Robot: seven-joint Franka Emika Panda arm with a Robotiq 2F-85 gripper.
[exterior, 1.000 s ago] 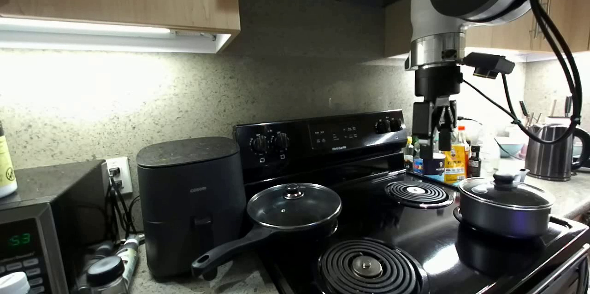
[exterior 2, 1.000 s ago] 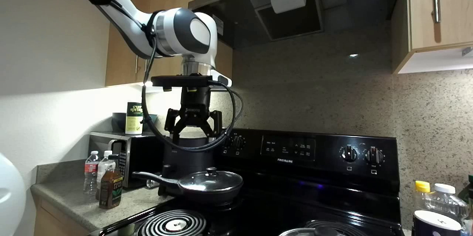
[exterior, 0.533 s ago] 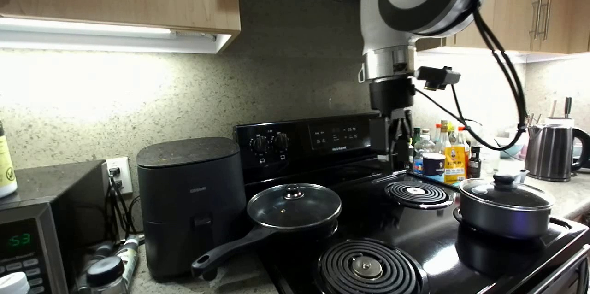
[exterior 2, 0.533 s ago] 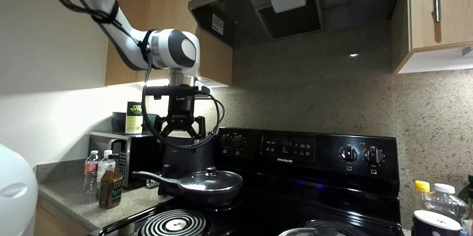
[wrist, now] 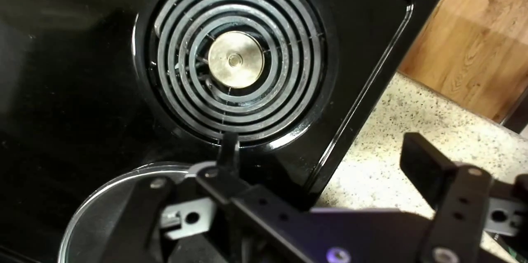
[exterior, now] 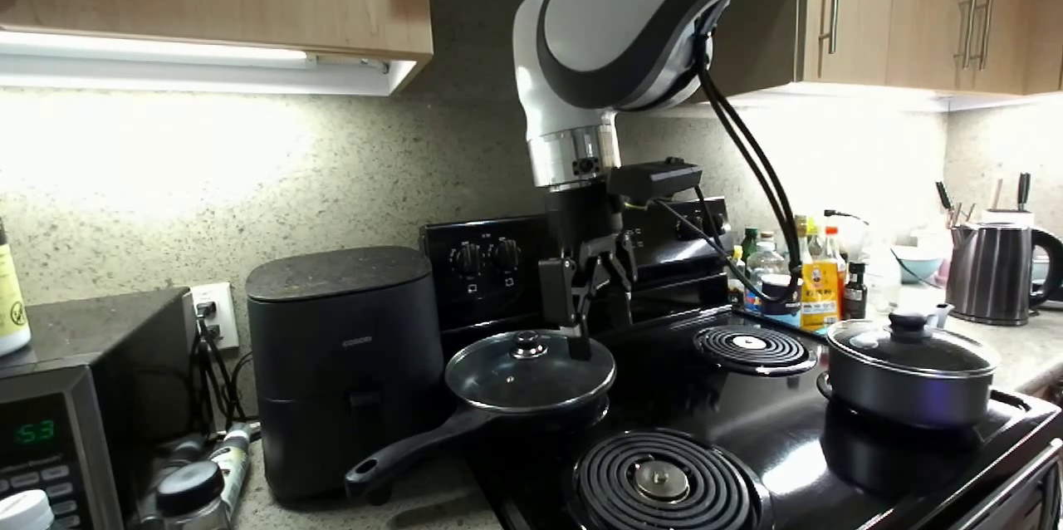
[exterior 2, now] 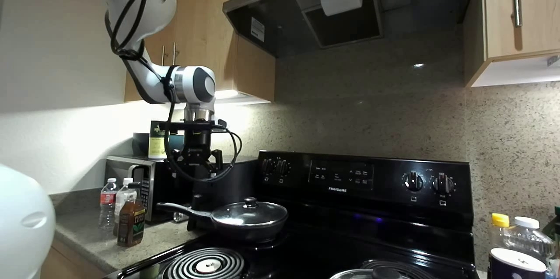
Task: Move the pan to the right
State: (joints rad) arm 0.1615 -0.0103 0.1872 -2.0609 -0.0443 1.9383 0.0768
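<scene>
The shallow black pan (exterior: 548, 385) with its glass lid and long handle (exterior: 415, 449) sits upright at the back of the stove, beside the air fryer. It also shows in an exterior view (exterior 2: 249, 217), handle to the left. In the wrist view part of its lid (wrist: 103, 217) shows at the lower left, partly hidden by a finger. My gripper (exterior: 600, 332) points down, open and empty. In an exterior view one fingertip overlaps the lid's right part; contact cannot be told. In the wrist view its fingers (wrist: 319, 143) stand wide apart. In an exterior view the gripper (exterior 2: 199, 169) appears in front of the air fryer.
A deeper lidded pot (exterior: 909, 389) stands on the stove's right. A coil burner (exterior: 664, 480) lies in front of the pan, another (exterior: 751, 347) at the back. The air fryer (exterior: 345, 364) stands by the handle. Bottles (exterior: 818, 289) stand beyond the stove; a range hood (exterior 2: 332, 21) hangs above.
My arm has moved left and down in both exterior views, toward the pan and air fryer. The gripper remains open. The pan has not moved.
</scene>
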